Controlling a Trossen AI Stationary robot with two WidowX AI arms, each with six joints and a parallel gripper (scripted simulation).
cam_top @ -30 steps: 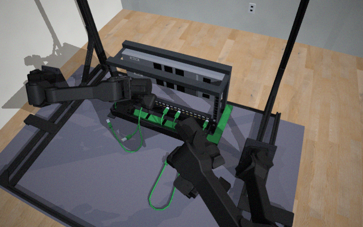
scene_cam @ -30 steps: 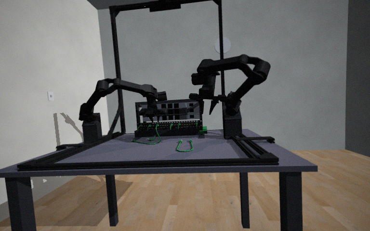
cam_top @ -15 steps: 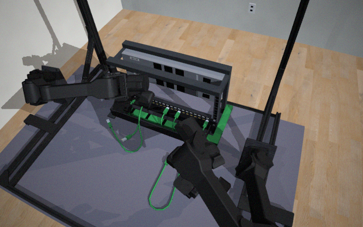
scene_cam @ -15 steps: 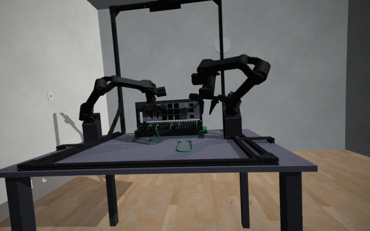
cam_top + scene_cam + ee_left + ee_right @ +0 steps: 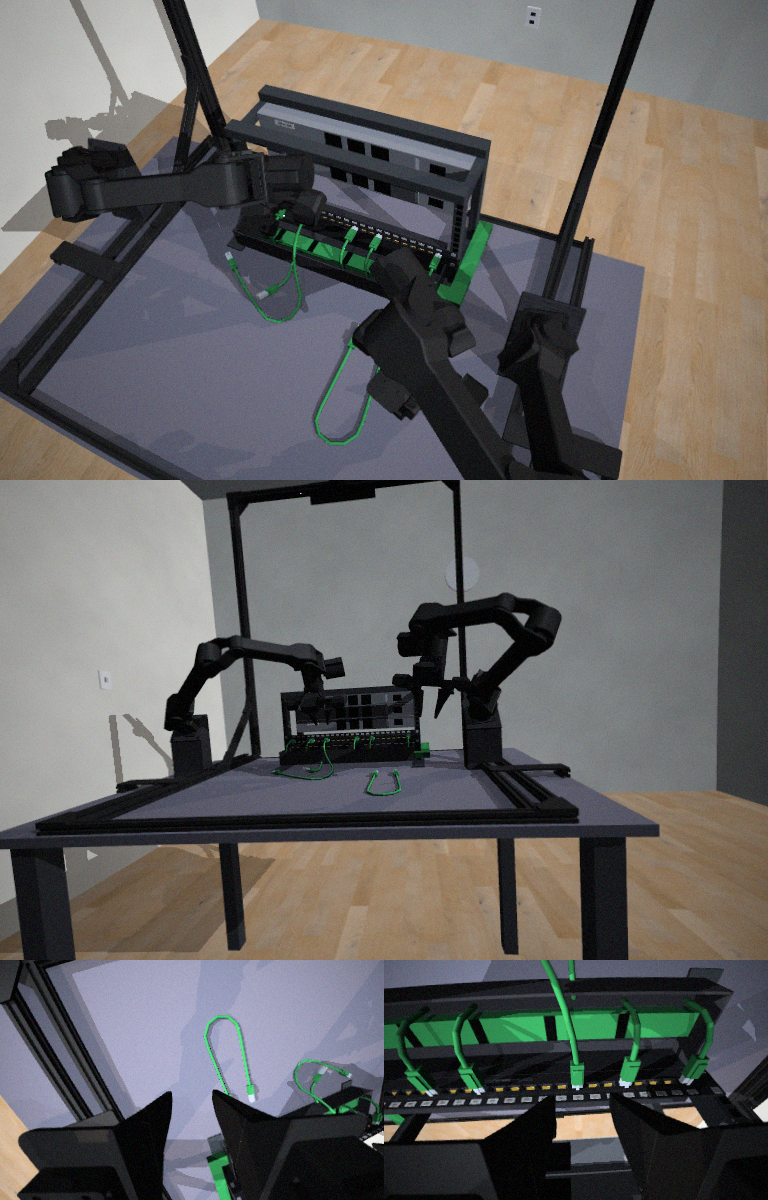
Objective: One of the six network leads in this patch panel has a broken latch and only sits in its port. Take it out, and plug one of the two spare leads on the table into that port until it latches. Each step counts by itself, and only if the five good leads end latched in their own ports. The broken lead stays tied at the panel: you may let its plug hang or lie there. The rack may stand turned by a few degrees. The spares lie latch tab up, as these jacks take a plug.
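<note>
A green spare [image 5: 277, 320] [image 5: 311, 778] [image 5: 296, 1076] [image 5: 568, 1025] runs from the black panel [image 5: 416, 241] [image 5: 390, 741] [image 5: 367, 1135] [image 5: 559, 1094] to the table, near the unplugged broken lead [image 5: 271, 290] [image 5: 313, 770] [image 5: 318, 1077]; the second spare [image 5: 338, 442] [image 5: 384, 794] [image 5: 221, 1017] lies U-shaped.
</note>
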